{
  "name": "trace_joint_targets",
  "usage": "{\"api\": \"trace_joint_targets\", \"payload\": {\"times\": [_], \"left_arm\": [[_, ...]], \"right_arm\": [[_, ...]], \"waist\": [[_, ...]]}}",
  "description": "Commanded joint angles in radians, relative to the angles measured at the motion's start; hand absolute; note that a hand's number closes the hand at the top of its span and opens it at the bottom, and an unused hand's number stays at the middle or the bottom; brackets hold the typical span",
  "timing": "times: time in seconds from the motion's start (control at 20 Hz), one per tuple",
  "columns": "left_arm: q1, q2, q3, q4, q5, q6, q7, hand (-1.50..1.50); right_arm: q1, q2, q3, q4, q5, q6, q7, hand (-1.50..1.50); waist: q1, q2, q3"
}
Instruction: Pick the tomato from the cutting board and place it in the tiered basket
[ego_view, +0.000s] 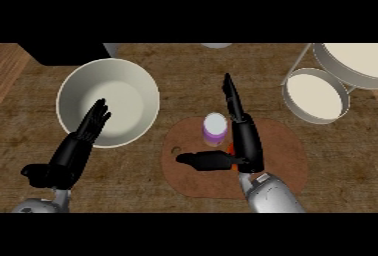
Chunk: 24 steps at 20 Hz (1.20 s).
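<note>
- The right hand (244, 137) is lying over the cutting board (284, 165), fingers straight, thumb sticking out sideways.
- The left hand (77, 145) is resting left of the board, fingers straight.

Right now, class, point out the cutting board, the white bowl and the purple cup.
cutting board (284, 160), head view, bare right part of its top.
white bowl (129, 95), head view, inner wall.
purple cup (214, 134), head view, purple side below its white top.
</note>
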Motion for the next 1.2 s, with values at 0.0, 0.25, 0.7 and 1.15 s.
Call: {"api": "trace_joint_targets", "payload": {"times": [0.0,0.25,0.7,1.15], "left_arm": [[0.018,-0.036,-0.018,0.095,0.018,-0.022,0.025,0.0],[0.071,-0.01,0.004,0.044,0.021,-0.011,0.028,0.0],[0.106,-0.029,-0.013,-0.029,0.01,0.023,0.067,0.0],[0.003,-0.094,-0.023,0.115,-0.009,-0.014,0.018,0.0]], "right_arm": [[-0.003,-0.079,0.038,-0.084,0.123,-0.03,0.062,-1.5],[-0.064,-0.302,0.091,-0.094,0.346,0.057,0.365,-1.5],[-0.124,-0.528,0.266,-0.242,0.51,0.486,0.805,-1.5],[-0.177,-0.343,0.372,-0.614,0.528,0.79,1.451,-1.5]], "waist": [[-0.027,0.009,-0.021],[-0.064,-0.009,-0.033],[-0.08,-0.016,-0.031],[-0.033,0.004,-0.023]]}}
